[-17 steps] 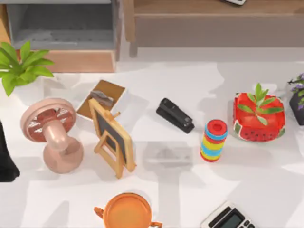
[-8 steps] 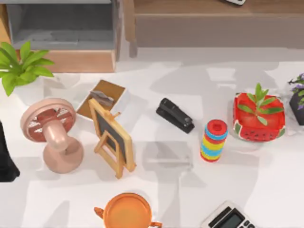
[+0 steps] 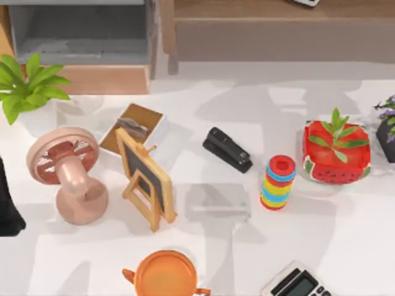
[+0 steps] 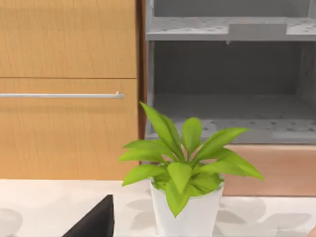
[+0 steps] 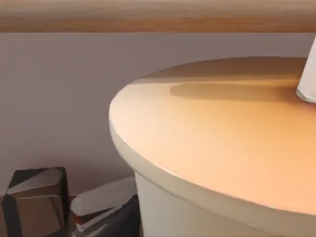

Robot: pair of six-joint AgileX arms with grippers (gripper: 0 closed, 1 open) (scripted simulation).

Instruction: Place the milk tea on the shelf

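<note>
Whether the right gripper is clamped or loose cannot be told from here. Its wrist camera sits very close to the milk tea (image 5: 222, 148), a cream-coloured cup with a flat tan lid, standing upright, with a white straw (image 5: 308, 74) rising at the lid's far edge. Behind the cup is a plain grey-mauve back wall, and above it runs the wooden edge of the shelf (image 5: 148, 15), so the cup is in the opening under that board. Whether its base is resting on anything is hidden. Beside the cup, lower down, is a dark blocky shape (image 5: 34, 197) that I cannot identify. The left arm (image 3: 7, 206) sits parked at the table's left edge, and its grip cannot be told either. Its wrist camera faces a leafy green plant in a white pot (image 4: 187, 168), with a wooden drawer front (image 4: 64, 128) and an open grey cabinet compartment (image 4: 227, 118) behind it. From above, the white table (image 3: 247, 246) holds a pink desk fan (image 3: 65, 169) at the left. Just beside the fan is a small wooden-framed chalkboard easel (image 3: 145, 179), with a shallow brown box (image 3: 133, 126) behind it. A black stapler (image 3: 227, 150) lies near the middle, and a stack of coloured rings (image 3: 278, 182) stands to its right. A red watermelon-patterned planter (image 3: 336, 151) is farther right. An orange pot (image 3: 165, 274) and a calculator (image 3: 296, 283) are at the near edge.
</note>
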